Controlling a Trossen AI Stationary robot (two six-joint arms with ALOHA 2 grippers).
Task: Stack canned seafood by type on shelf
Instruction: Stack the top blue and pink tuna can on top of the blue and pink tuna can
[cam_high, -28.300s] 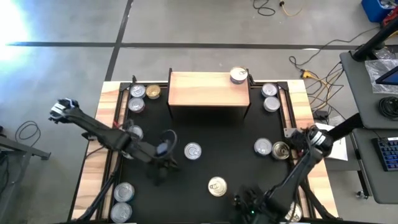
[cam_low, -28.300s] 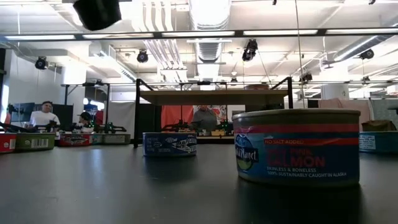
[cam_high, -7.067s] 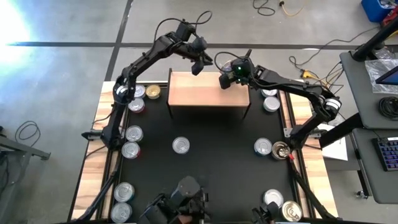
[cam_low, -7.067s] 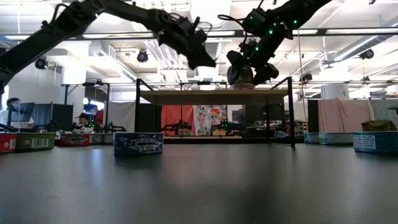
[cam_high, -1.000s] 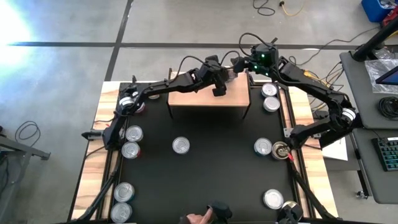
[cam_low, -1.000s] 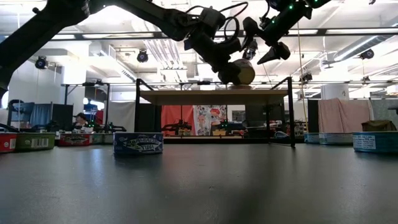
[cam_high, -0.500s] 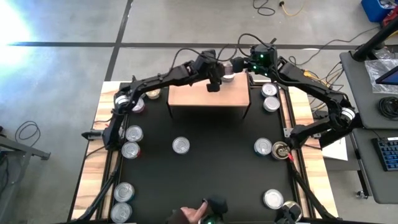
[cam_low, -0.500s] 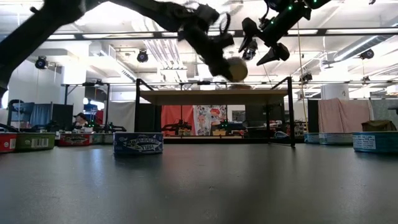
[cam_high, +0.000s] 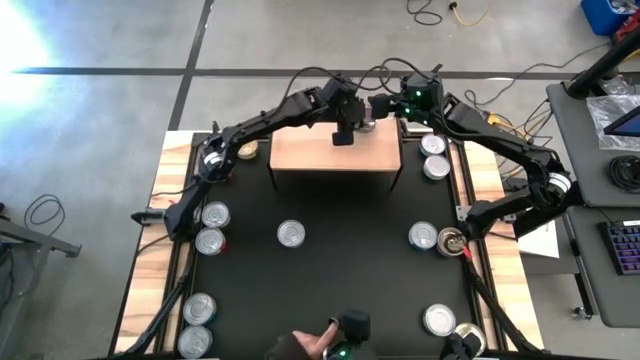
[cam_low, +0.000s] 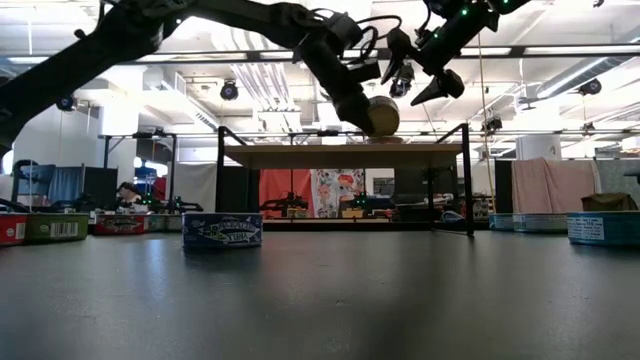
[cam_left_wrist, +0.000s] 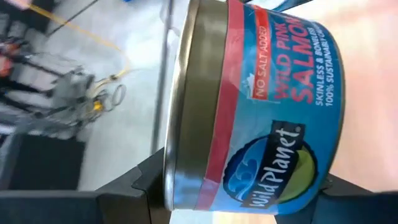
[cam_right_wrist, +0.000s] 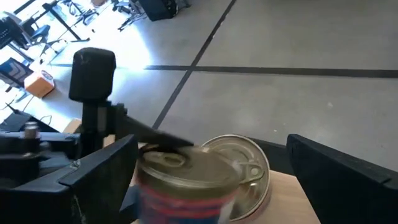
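The left claw (cam_high: 357, 117) is clamped on a salmon tin (cam_left_wrist: 249, 112), holding it just above the shelf (cam_high: 310, 150) at its back right corner, over a gold-topped tin (cam_right_wrist: 239, 168) already resting there. The right claw (cam_high: 385, 104), fingers spread wide and empty, hovers just beyond that same corner. The tin looks stiff and fairly heavy, with a smooth, slippery printed wall; gripping across its sides near mid-height seems safest. Other tins (cam_high: 291, 234) sit on the surface in front of the shelf. No containers hold anything here.
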